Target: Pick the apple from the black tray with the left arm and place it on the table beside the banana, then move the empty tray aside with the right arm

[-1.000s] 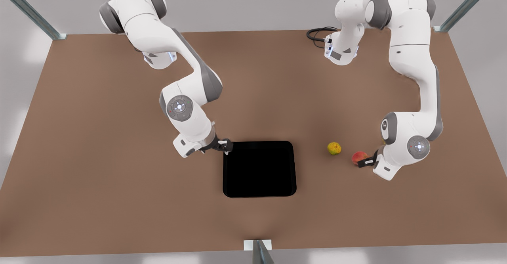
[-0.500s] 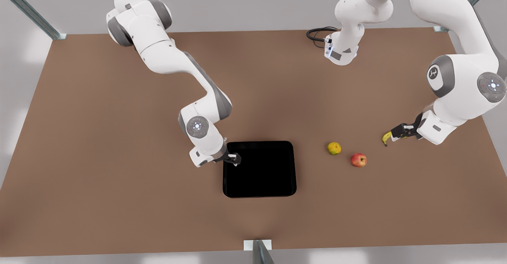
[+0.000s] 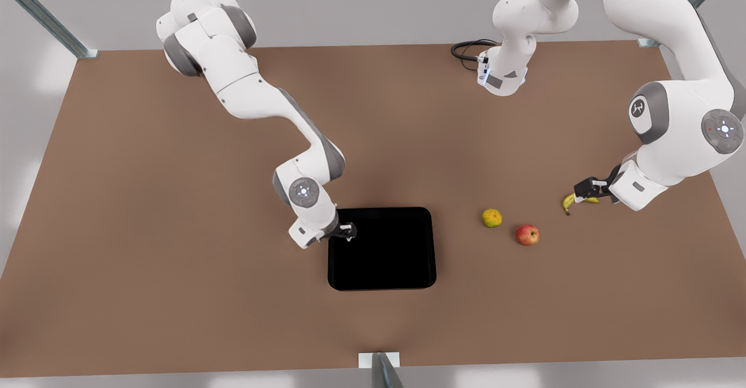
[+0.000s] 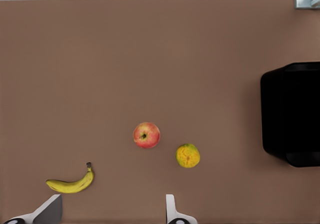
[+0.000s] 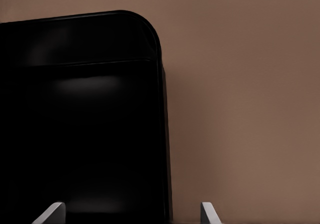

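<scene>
Small round red apple [image 3: 527, 235] is seen on the matte brown table [image 3: 145, 230], near the curved yellow banana [image 3: 568, 203]; the left gripper [image 3: 584, 191] is held spread above the banana; the right gripper [image 3: 348, 232], fingers parted, straddles the glossy black tray's [image 3: 382, 260] edge.

front view: high, looking steeply down on whole table [image 3: 145, 213]
left wrist view: raised, facing down, far from fruit
right wrist view: close over tray [image 5: 75, 134] edge
shared: tray, all views
</scene>
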Controlling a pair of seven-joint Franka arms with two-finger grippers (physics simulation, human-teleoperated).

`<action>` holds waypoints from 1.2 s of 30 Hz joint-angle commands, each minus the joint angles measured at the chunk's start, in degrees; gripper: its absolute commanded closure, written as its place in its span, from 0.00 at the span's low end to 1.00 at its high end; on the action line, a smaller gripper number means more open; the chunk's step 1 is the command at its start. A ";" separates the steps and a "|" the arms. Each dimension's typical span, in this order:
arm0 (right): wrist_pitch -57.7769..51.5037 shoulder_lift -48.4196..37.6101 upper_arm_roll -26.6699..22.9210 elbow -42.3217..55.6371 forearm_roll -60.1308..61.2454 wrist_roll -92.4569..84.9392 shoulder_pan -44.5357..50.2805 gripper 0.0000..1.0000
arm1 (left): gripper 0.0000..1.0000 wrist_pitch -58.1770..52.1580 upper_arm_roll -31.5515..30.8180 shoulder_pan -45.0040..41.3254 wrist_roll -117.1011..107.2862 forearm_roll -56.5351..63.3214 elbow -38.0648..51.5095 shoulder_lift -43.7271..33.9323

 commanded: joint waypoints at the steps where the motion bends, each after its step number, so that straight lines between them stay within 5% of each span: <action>1: 0.92 0.09 0.87 -0.26 -1.03 -8.98 0.07 0.00 | 0.00 -0.19 0.00 0.00 3.95 0.06 0.03 -0.06; 16: 5.32 3.96 0.78 -6.15 -4.11 -3.79 -2.12 0.01 | 0.00 -0.19 0.00 0.00 3.95 0.06 0.03 -0.06; 17: 5.14 3.87 0.78 -6.15 -4.11 -3.09 -2.47 0.04 | 0.00 -0.19 0.00 0.00 3.95 0.06 0.03 -0.06; 22: 4.17 3.17 0.78 -5.80 -1.65 -2.30 -2.92 0.57 | 0.00 -0.19 0.00 0.00 3.95 0.06 0.03 -0.06; 29: -1.28 1.06 1.40 -4.22 -1.56 -2.21 -3.35 0.70 | 0.00 -0.19 0.00 0.00 3.95 0.06 0.03 -0.06; 36: -3.47 -0.87 2.19 -4.04 -1.74 -2.30 -3.35 0.94 | 0.00 -0.19 0.00 0.00 3.95 0.06 -0.06 -0.06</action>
